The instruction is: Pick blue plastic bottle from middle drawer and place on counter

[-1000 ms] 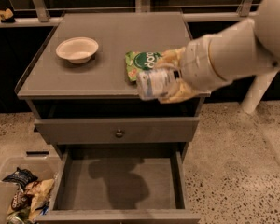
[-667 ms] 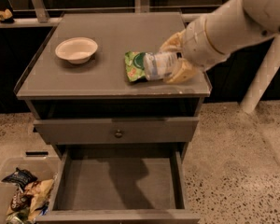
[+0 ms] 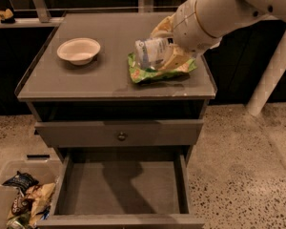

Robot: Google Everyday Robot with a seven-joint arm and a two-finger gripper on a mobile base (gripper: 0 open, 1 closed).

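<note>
The blue plastic bottle (image 3: 151, 52) lies on its side in my gripper (image 3: 163, 51), held just over the green snack bag (image 3: 157, 71) on the counter (image 3: 76, 82). The gripper is shut on the bottle, with tan fingers (image 3: 177, 56) wrapped above and below it. My white arm reaches in from the upper right. The middle drawer (image 3: 121, 185) stands pulled open below, its grey floor bare.
A white bowl (image 3: 78, 49) sits on the counter's left part. A closed drawer front with a round knob (image 3: 120, 136) is above the open drawer. A clear bin of snack bags (image 3: 24, 199) stands on the floor at lower left. A white post (image 3: 271, 75) leans at right.
My gripper has carried the bottle up and back from the counter's front edge to over the green snack bag, and the arm has swung back towards the upper left.
</note>
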